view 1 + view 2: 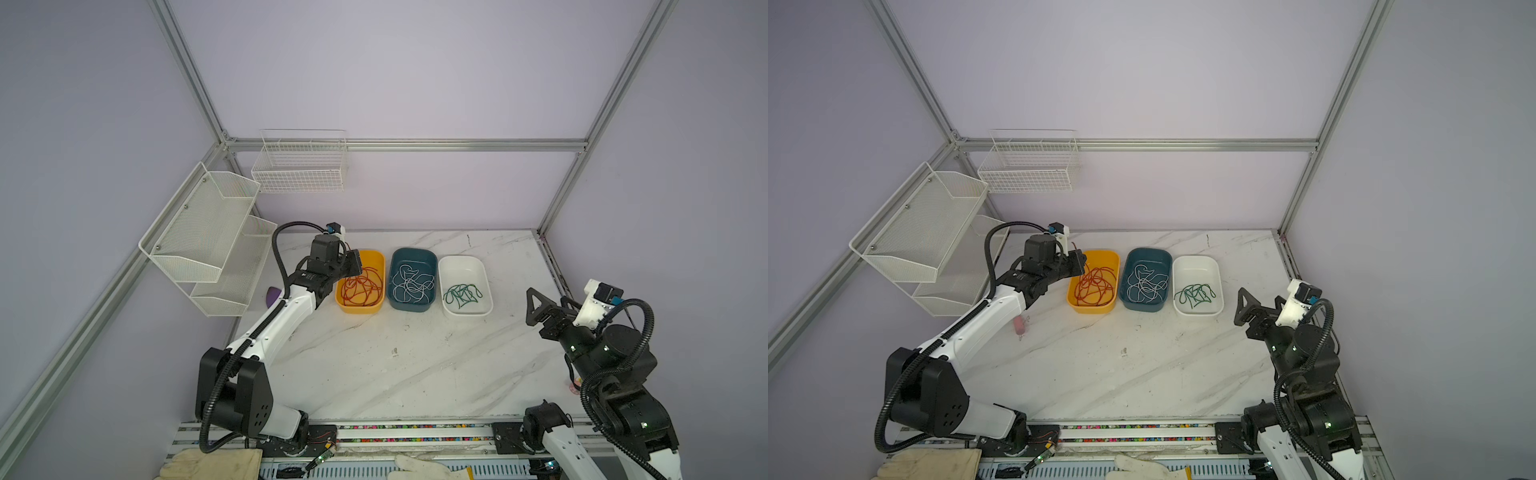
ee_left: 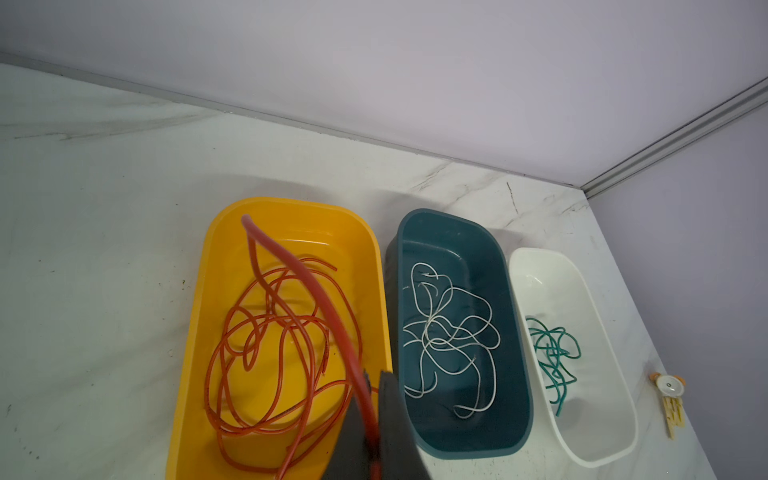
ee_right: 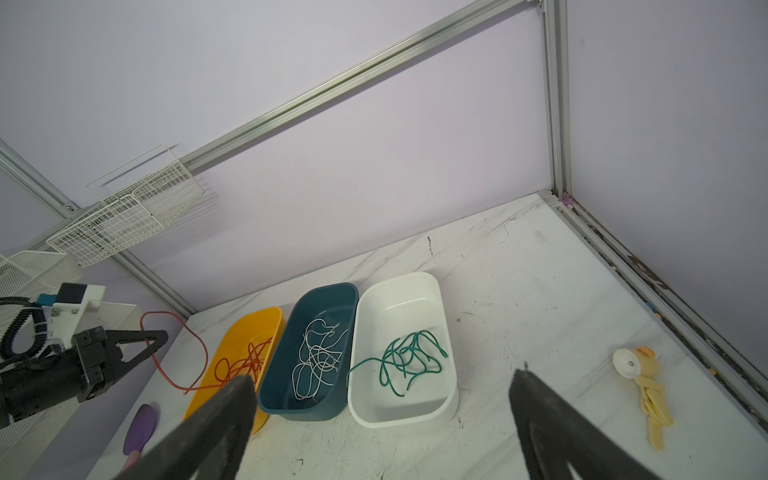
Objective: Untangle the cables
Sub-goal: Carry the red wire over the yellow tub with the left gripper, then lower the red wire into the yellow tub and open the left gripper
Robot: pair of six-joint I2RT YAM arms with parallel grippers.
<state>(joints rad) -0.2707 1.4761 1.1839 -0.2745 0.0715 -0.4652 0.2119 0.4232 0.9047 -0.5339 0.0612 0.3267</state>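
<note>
By yellow tray [image 2: 291,210], left gripper [image 2: 372,380] w/ red cable [image 2: 326,307], arm outstretched

free: front table [image 1: 395,374] | blocked: tray row [image 1: 409,306], left pincer [image 1: 356,264] beside it

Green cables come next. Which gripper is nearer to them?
Right. The right gripper is open beside the white tray of green cables; the left gripper, holding a red cable, is at the yellow tray.
</note>
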